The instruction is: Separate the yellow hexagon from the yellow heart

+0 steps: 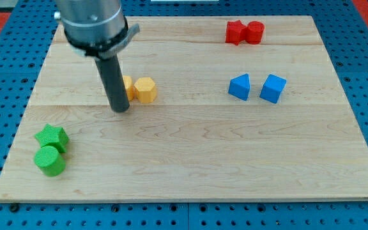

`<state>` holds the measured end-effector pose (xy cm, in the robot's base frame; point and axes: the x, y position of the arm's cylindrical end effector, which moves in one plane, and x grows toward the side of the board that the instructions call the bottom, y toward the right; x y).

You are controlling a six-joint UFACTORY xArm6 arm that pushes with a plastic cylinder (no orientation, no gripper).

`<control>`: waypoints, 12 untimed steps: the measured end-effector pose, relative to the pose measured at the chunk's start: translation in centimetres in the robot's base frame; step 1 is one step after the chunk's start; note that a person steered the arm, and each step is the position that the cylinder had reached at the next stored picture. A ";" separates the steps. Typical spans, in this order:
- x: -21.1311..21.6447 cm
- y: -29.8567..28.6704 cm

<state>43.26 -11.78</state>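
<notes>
The arm has no pincer, only the rod's tip (120, 110), planted just left of the touching yellow pair, heart (127, 87) nearest, hexagon (145, 89) to its right.

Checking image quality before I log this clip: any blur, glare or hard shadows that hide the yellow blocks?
Camera view: even, soft light, no glare on the wooden board; blocks cast only faint shadows. The yellow hexagon is sharp; the yellow heart is half hidden behind the rod, not blurred. My tip sits just left of it.
</notes>
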 end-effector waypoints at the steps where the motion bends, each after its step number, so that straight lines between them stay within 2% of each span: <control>1: -2.4 1.0; 2: -2.3 7.5; 5: -1.2 10.3; 6: -1.0 9.2; 7: 2.4 0.3; 8: -2.4 -5.6; 9: -6.8 -8.3; 11: -6.1 -0.6; 12: -5.0 1.0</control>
<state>38.22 -10.76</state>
